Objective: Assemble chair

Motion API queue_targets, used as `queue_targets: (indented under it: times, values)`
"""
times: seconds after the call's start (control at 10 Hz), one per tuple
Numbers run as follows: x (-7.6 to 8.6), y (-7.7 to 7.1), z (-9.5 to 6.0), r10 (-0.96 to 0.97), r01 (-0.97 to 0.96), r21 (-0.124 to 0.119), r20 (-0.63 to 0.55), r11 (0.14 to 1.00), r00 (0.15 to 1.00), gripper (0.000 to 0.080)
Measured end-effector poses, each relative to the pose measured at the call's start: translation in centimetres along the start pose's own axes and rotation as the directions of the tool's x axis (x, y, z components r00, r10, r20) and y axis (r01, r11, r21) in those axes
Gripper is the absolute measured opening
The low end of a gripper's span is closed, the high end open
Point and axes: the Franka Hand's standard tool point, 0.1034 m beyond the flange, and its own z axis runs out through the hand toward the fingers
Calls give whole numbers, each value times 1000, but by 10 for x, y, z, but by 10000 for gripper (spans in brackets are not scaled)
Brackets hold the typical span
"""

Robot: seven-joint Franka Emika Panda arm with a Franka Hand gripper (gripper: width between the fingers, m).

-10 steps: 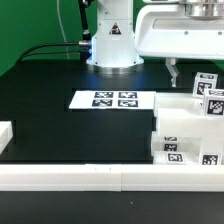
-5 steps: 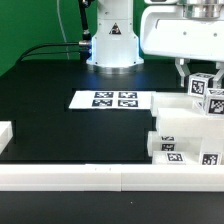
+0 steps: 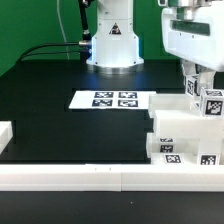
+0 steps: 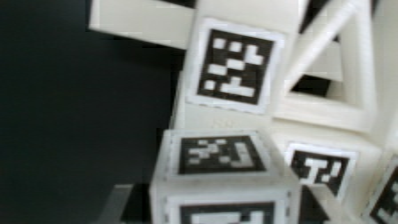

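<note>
- Chair: white tagged parts stacked at the exterior view's right, near edge of the black tabletop, against the white rail.
- Pincer: low over the top of the stack, at a tagged upright piece. It is pinching the piece.
- Wrist view: tagged faces fill the picture at close range, with white bars crossing behind.
- Marker board: flat mid-tabletop, its right end at the stack's edge.
- Progress, judged: seat block and some upright pieces appear joined; remaining parts and final seating not confirmed.
</note>
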Motion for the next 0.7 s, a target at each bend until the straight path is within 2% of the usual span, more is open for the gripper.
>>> queue_targets:
  times: [0.2, 0.4, 0.5, 0.6, 0.7]
  values:
    - [-4, 2, 2, 188, -188, -5, 9, 982, 982, 273]
    - [-6, 2, 3, 212, -212, -6, 10, 977, 977, 273]
    - [-6, 2, 3, 202, -202, -6, 10, 979, 979, 354]
    - [-6, 2, 3, 129, -129, -8, 11, 992, 992, 354]
    - [-6, 0, 1, -15, 15, -5, 14, 1000, 1000, 548]
